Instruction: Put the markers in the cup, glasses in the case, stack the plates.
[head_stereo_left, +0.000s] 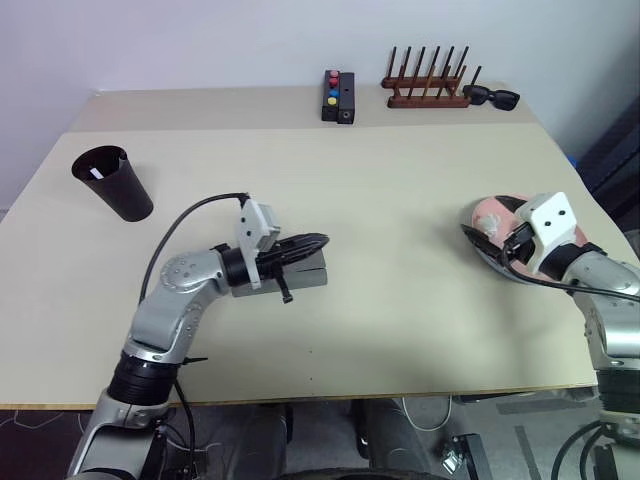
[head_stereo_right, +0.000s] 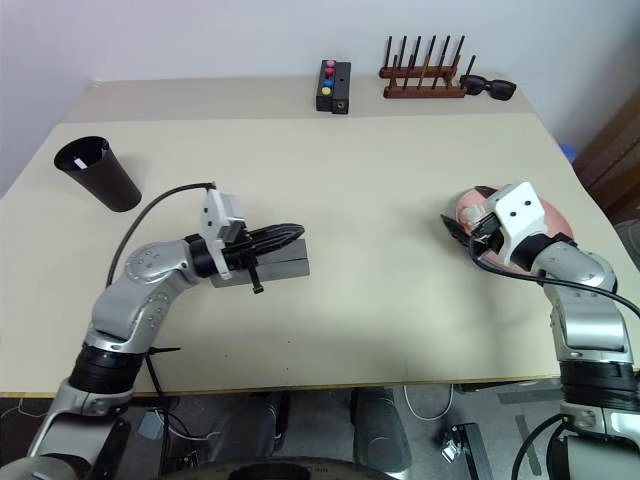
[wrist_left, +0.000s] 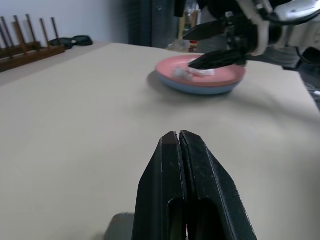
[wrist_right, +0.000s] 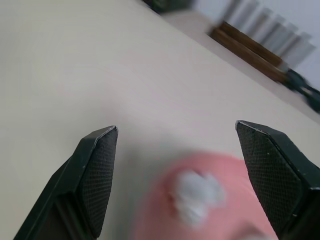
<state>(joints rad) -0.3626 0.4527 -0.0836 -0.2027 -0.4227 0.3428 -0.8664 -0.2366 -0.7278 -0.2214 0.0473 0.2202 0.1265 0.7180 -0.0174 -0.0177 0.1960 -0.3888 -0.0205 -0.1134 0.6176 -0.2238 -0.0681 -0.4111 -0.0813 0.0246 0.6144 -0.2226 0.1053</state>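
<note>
Two arms of silver-grey metal segments with black joint collars. Each wrist carries a white, blocky camera housing with small dark holes, fed by a black cable looping back along the forearm. The left gripper (head_stereo_left: 318, 243) and right gripper (wrist_right: 175, 142) each have two black tapered fingers with cross-hatched pads (wrist_right: 102, 172).

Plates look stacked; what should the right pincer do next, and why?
Probably withdraw the right pincer, jaws open, from the plates: the pink plate already sits on the blue plate. The left pincer is shut over the grey case.
</note>
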